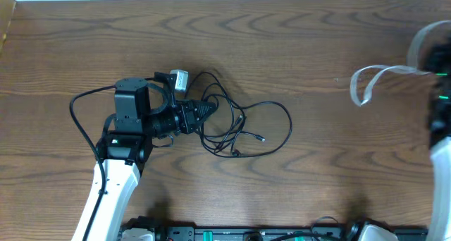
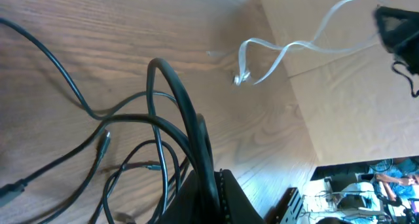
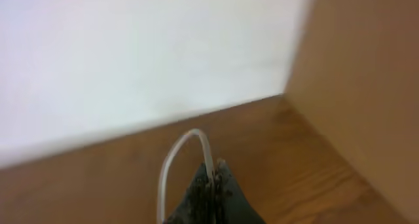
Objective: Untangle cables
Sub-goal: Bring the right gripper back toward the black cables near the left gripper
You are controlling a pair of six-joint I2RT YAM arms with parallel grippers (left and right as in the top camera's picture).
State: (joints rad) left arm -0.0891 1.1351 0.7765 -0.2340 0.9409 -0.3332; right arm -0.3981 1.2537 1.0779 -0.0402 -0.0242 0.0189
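The black cables (image 1: 232,139) lie in loose tangled loops at the middle of the wooden table. My left gripper (image 1: 210,111) is shut on a black cord at the left side of the tangle. In the left wrist view the pinched cord (image 2: 173,83) arches up out of the jaws (image 2: 213,185). My right gripper (image 1: 431,58) at the far right edge is shut on a pale white cable (image 1: 380,68) that curls leftward. The right wrist view shows this cable (image 3: 177,142) clamped in the jaws (image 3: 213,175).
A tan cardboard wall (image 2: 353,112) stands beyond the table's right side. The left arm's own thick black cable (image 1: 77,118) loops to the left of the arm. Equipment (image 1: 246,234) lines the table's front edge.
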